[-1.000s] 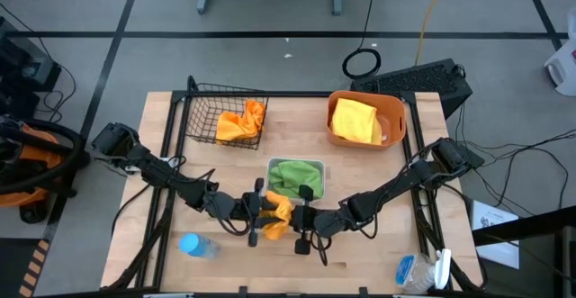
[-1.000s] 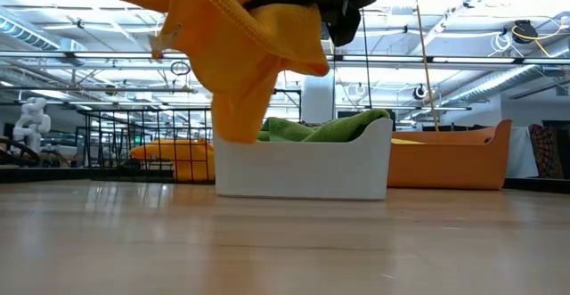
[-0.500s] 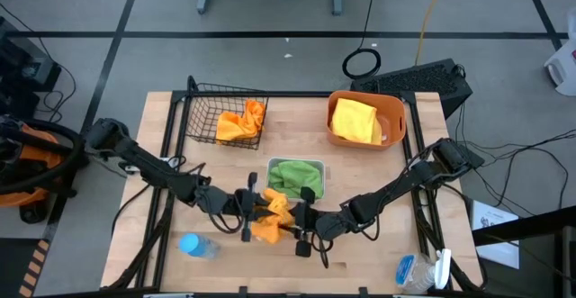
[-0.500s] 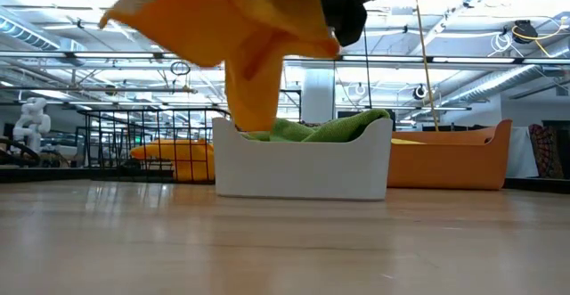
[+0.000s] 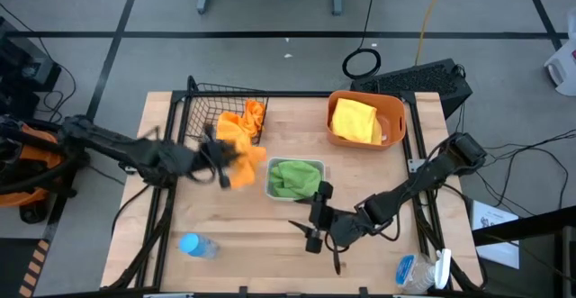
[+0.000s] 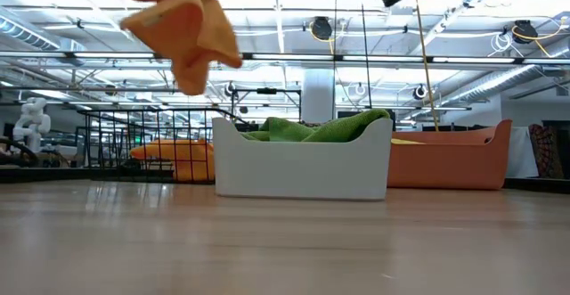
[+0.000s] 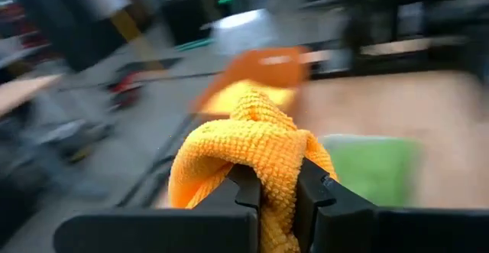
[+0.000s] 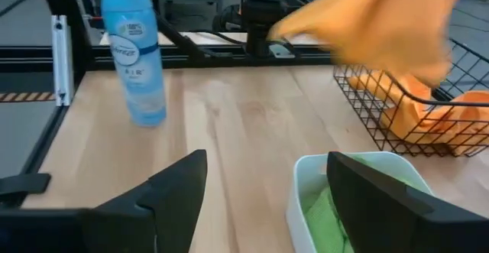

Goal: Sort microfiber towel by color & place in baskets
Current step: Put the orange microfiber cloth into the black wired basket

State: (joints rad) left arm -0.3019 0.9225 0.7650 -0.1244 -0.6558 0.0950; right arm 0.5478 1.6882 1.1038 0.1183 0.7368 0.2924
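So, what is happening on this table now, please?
The robot is sorting cloths by colour. The left gripper is shut on an orange microfiber towel and carries it in the air beside the black wire-mesh basket, which already holds another orange cloth. The right gripper is open and empty, near the white rectangular tray with green cloth. The orange plastic tub holds yellow cloth.

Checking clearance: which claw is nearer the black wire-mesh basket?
Left. The left claw, gripping an orange cloth, sits beside the black wire-mesh basket; the open right claw is farther away.
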